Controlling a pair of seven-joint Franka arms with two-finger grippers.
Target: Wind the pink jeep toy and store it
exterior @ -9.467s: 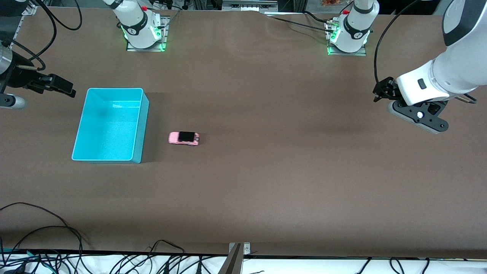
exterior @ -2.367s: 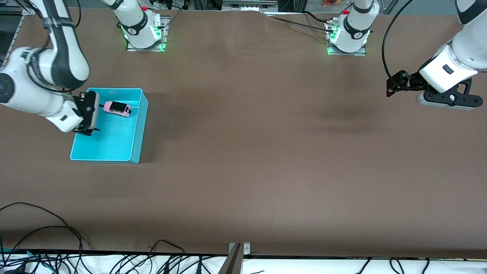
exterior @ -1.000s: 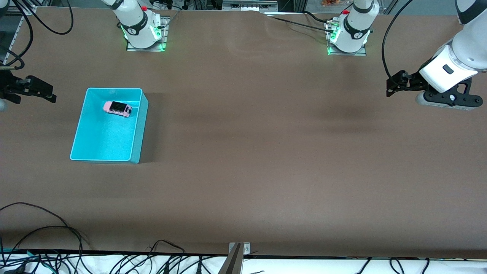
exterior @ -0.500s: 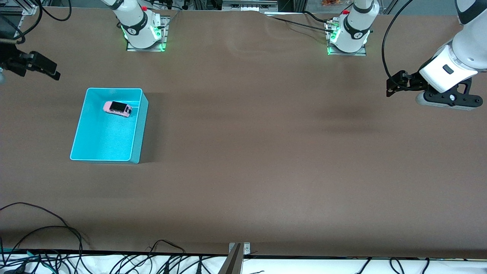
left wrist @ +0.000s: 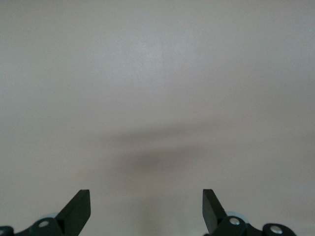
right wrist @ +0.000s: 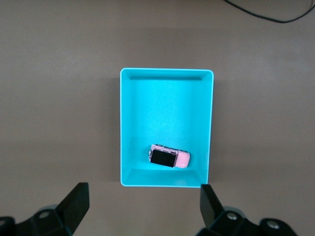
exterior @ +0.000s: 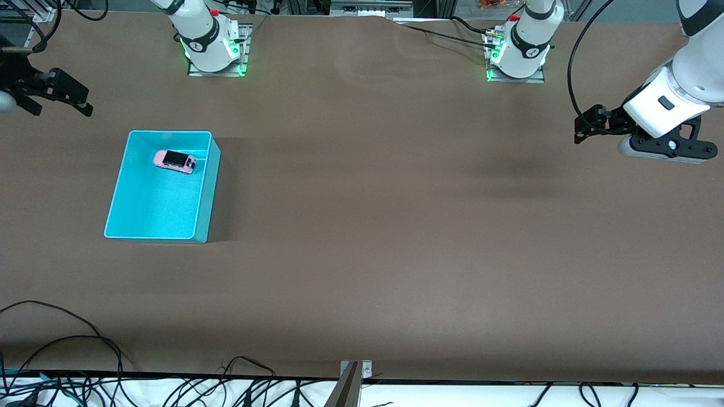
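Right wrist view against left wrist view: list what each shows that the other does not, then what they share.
Only the right wrist view shows the turquoise bin from above, with the pink jeep toy lying inside it near one end wall, and a black cable on the table. Only the left wrist view shows bare brown table crossed by a soft shadow, with no objects. Both show their own gripper open and empty: the right gripper and the left gripper, each above the table.

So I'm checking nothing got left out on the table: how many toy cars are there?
1. The pink jeep toy lies in the turquoise bin, in the part of it farther from the front camera. No other shows on the table.
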